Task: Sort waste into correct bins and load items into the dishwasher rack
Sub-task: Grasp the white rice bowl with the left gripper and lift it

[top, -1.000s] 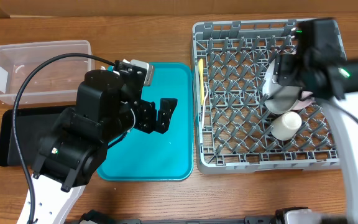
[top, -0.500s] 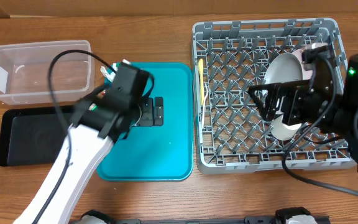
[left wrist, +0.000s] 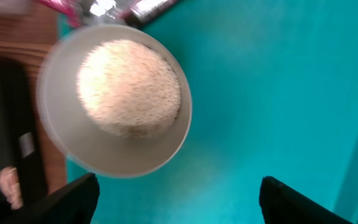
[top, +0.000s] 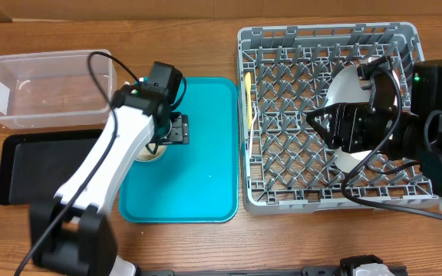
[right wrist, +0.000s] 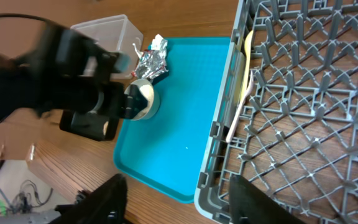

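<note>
A small grey bowl point(left wrist: 114, 93) full of white rice stands at the left edge of the teal tray point(top: 206, 176). My left gripper point(left wrist: 179, 202) hovers open and empty just above it; in the overhead view the left gripper point(top: 173, 132) covers most of the bowl point(top: 149, 152). The red-and-silver foil wrapper point(right wrist: 151, 62) lies on the tray behind the bowl point(right wrist: 143, 99). My right gripper point(right wrist: 179, 202) is open and empty above the grey rack point(top: 282, 184), near its middle. A yellow utensil point(top: 247, 100) lies along the rack's left side. A white plate point(top: 347, 88) stands in the rack, partly hidden by the right arm.
The clear tub point(top: 48, 84) stands at the back left and the black tray point(top: 37, 165) lies in front of it, both left of the teal tray. The left arm's cable loops over the tub. A small pale scrap point(left wrist: 8, 183) lies beside the black tray.
My left arm has swung down and left, its gripper now over the bowl at the tray's left edge. My right arm came forward from the rack's back right, then held still.
</note>
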You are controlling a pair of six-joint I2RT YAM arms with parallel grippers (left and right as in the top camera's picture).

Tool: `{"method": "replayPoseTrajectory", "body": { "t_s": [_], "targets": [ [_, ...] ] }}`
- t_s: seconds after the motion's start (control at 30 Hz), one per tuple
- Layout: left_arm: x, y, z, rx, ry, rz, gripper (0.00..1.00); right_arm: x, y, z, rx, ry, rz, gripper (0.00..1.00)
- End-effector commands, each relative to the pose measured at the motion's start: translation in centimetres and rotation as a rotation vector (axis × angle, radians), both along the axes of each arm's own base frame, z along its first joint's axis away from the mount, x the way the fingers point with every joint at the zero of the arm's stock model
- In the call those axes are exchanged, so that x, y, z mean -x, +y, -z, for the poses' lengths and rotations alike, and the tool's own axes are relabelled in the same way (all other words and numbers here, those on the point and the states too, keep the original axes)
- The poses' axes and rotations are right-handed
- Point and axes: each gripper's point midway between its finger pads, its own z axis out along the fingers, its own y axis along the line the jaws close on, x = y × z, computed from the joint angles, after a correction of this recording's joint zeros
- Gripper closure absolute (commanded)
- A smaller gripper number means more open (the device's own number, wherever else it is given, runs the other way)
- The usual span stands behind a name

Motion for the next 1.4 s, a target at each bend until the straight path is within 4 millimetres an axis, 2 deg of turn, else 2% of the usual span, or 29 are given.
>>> {"method": "replayPoseTrajectory", "body": {
  "t_s": [0.0, 0.13, 0.2, 0.33, 0.37, 0.43, 0.47, 0.67, 0.73, 0.87, 0.97, 1.07, 1.13, 1.17, 1.37],
  "targets": [
    [-0.2, -1.6, 2.4, 0.051, 0.071, 0.078, 0.18, -0.1, 0.0, -0.1, -0.003, -0.005, 0.002, 0.48],
    [-1.1, -1.9, 4.7, 0.045, 0.094, 0.101, 0.26, -0.1, 0.0, -0.1, -0.003, -0.005, 0.002, 0.48],
    [-1.2, -1.7, 5.4, 0.043, 0.107, 0.092, 0.3, 0.0, 0.0, -0.1, -0.002, -0.001, 0.002, 0.49],
    [-1.5, -0.8, 6.3, -0.003, 0.111, 0.08, 0.33, 0.1, 0.0, 0.0, -0.001, 0.005, 0.002, 0.49],
    [-1.6, -0.6, 6.5, -0.013, 0.114, 0.079, 0.36, 0.1, 0.0, 0.0, -0.001, 0.005, 0.002, 0.49],
    [-1.5, -0.7, 6.9, -0.012, 0.126, 0.075, 0.57, 0.1, 0.0, 0.0, -0.001, 0.006, 0.002, 0.5],
    [-1.4, -0.7, 7.1, -0.013, 0.131, 0.068, 0.63, 0.1, 0.0, 0.0, -0.001, 0.006, 0.002, 0.5],
    [-1.5, -0.6, 8.2, -0.019, 0.15, 0.063, 0.64, 0.1, 0.0, 0.0, -0.001, 0.006, 0.002, 0.53],
    [-1.4, -0.5, 8.4, -0.023, 0.155, 0.063, 0.71, 0.2, 0.0, 0.1, 0.0, 0.012, 0.002, 0.54],
    [-1.4, -0.5, 8.4, -0.024, 0.154, 0.062, 0.96, 0.3, -0.1, 0.2, 0.0, 0.017, 0.002, 0.55],
    [-1.0, -0.2, 8.4, -0.028, 0.172, 0.054, 0.96, 0.3, -0.1, 0.2, 0.0, 0.018, 0.002, 0.55],
    [-0.7, 0.5, 7.6, -0.044, 0.173, 0.014, 0.96, 0.4, -0.1, 0.3, 0.001, 0.022, 0.002, 0.55],
    [-0.5, 1.6, 6.2, -0.08, 0.154, -0.055, 0.96, 0.4, -0.1, 0.3, 0.001, 0.025, 0.002, 0.55],
    [-0.3, 2.5, 4.4, -0.089, 0.124, -0.106, 0.96, 0.5, -0.1, 0.3, 0.002, 0.028, 0.002, 0.55],
    [0.9, 3.6, -1.8, 0.003, 0.013, -0.16, 0.96, 0.5, -0.1, 0.4, 0.002, 0.03, 0.002, 0.55]
  ]
}}
